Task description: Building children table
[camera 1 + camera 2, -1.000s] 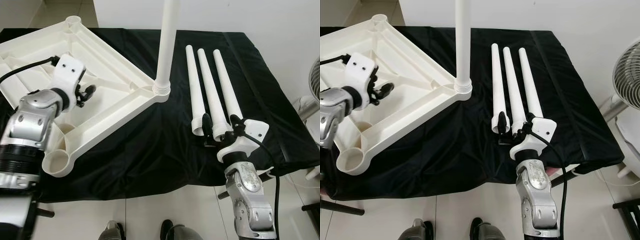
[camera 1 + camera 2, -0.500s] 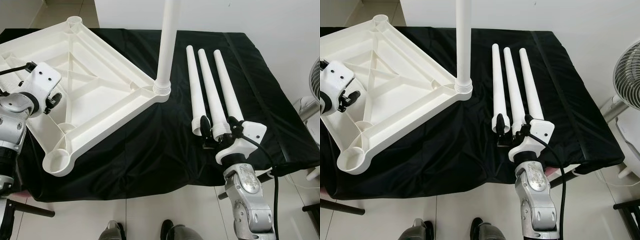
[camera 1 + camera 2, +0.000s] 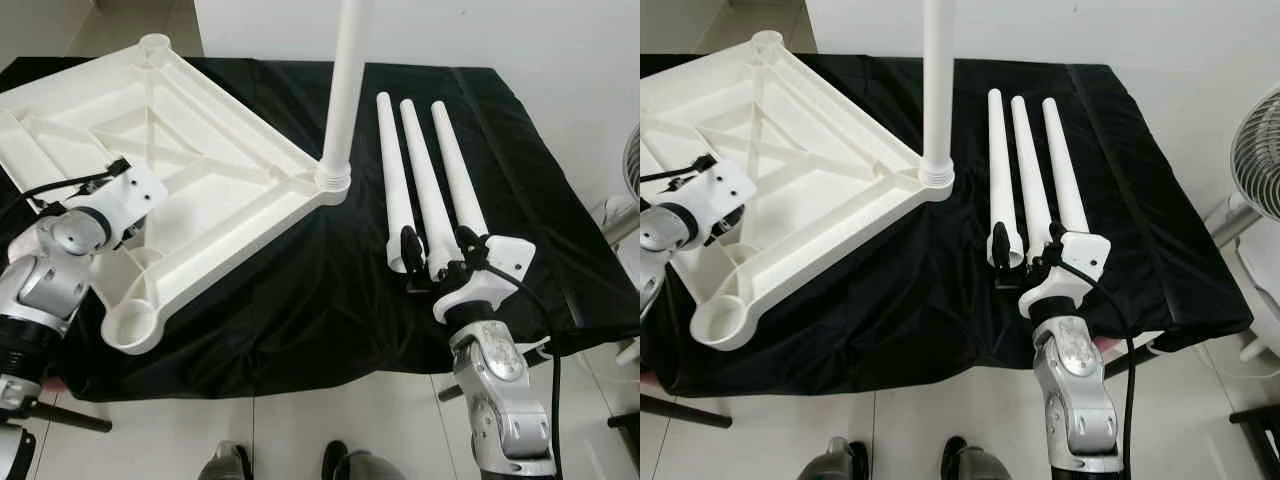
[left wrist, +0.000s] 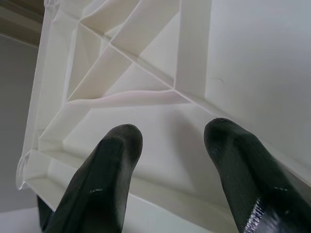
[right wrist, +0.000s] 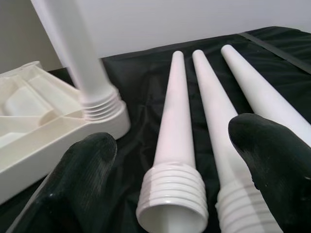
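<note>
On the black-draped desk (image 3: pixel 300 300) lies the white tabletop (image 3: pixel 190 180), turned underside up so its ribs show, with one white leg (image 3: pixel 345 90) screwed upright into its corner socket nearest the right hand. Three loose legs (image 3: pixel 430 190) lie side by side on the cloth just beyond the right hand (image 3: pixel 437 262), their threaded ends toward it and their thin ends pointing away.

Right hand: its two black fingers (image 5: pixel 87 160) are spread wide and grip nothing. In the right wrist view they straddle the threaded ends of the two loose legs nearest the tabletop, one finger outside each; the third leg lies past the far finger. Whether the fingers touch the legs cannot be told.

Left hand (image 4: pixel 170 160): parted fingers (image 4: pixel 112 160), holding nothing, down inside the ribbed underside of the tabletop close to its near edge. Beside this hand, toward the robot, is an empty round corner socket (image 3: pixel 133 325). Another empty socket (image 3: pixel 155 43) sits at the far corner, well away from both hands.

A white fan (image 3: pixel 1255 160) stands off the desk beyond the right hand's outer side.
</note>
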### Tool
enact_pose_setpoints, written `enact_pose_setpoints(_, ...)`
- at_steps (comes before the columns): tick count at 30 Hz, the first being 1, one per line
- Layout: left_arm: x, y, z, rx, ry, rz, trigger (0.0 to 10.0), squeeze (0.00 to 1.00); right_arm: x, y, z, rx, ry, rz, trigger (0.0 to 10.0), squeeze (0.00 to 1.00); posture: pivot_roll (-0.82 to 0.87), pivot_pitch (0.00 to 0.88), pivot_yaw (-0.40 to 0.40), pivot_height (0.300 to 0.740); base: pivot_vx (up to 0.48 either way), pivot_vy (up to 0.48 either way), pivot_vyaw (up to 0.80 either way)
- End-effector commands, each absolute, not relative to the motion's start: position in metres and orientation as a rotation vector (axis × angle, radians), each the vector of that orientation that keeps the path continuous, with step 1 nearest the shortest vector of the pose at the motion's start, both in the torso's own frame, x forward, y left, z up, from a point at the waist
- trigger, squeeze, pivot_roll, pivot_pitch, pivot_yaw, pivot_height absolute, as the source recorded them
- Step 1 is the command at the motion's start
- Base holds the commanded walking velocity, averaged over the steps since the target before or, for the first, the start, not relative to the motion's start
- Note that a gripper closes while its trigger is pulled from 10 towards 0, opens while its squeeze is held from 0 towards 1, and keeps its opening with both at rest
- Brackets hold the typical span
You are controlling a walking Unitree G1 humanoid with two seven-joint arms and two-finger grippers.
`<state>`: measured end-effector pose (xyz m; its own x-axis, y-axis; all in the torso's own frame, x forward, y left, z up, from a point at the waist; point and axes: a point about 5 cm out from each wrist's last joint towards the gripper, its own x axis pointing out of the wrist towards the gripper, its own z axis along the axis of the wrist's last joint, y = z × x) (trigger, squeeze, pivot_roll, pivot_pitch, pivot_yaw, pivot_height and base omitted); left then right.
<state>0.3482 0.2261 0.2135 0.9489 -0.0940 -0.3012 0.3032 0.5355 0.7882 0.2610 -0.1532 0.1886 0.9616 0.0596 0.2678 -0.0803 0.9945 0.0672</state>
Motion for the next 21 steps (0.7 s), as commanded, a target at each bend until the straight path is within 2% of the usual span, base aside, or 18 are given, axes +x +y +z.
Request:
enact_pose_setpoints(1, 0.341, 0.205, 0.186, 0.946, 0.343, -0.458, 10.0, 0.0, 0.261, -0.155, 0.187, 0.076, -0.255, 0.064, 10.0, 0.0, 0.05, 0.201, -0.044, 0.74, 0.0, 0.0, 0.0)
enact_pose_setpoints(6, 0.344, 0.174, 0.187, 0.878, 0.29, -0.501, 10.0, 0.0, 0.26, -0.154, 0.186, 0.084, -0.254, 0.056, 10.0, 0.0, 0.04, 0.195, -0.026, 0.74, 0.0, 0.0, 0.0)
enact_pose_setpoints(11, 0.348, 0.164, 0.188, 0.838, 0.264, -0.481, 10.0, 0.0, 0.258, -0.153, 0.184, 0.087, -0.25, 0.053, 10.0, 0.0, 0.04, 0.195, -0.022, 0.74, 0.0, 0.0, 0.0)
enact_pose_setpoints(19, 0.352, 0.177, 0.193, 0.862, 0.254, -0.444, 10.0, 0.0, 0.257, -0.152, 0.182, 0.086, -0.244, 0.054, 10.0, 0.0, 0.04, 0.194, -0.021, 0.74, 0.0, 0.0, 0.0)
enact_pose_setpoints(21, 0.356, 0.192, 0.203, 0.853, 0.248, -0.417, 10.0, 0.0, 0.257, -0.152, 0.182, 0.085, -0.243, 0.057, 10.0, 0.0, 0.04, 0.191, -0.021, 0.74, 0.0, 0.0, 0.0)
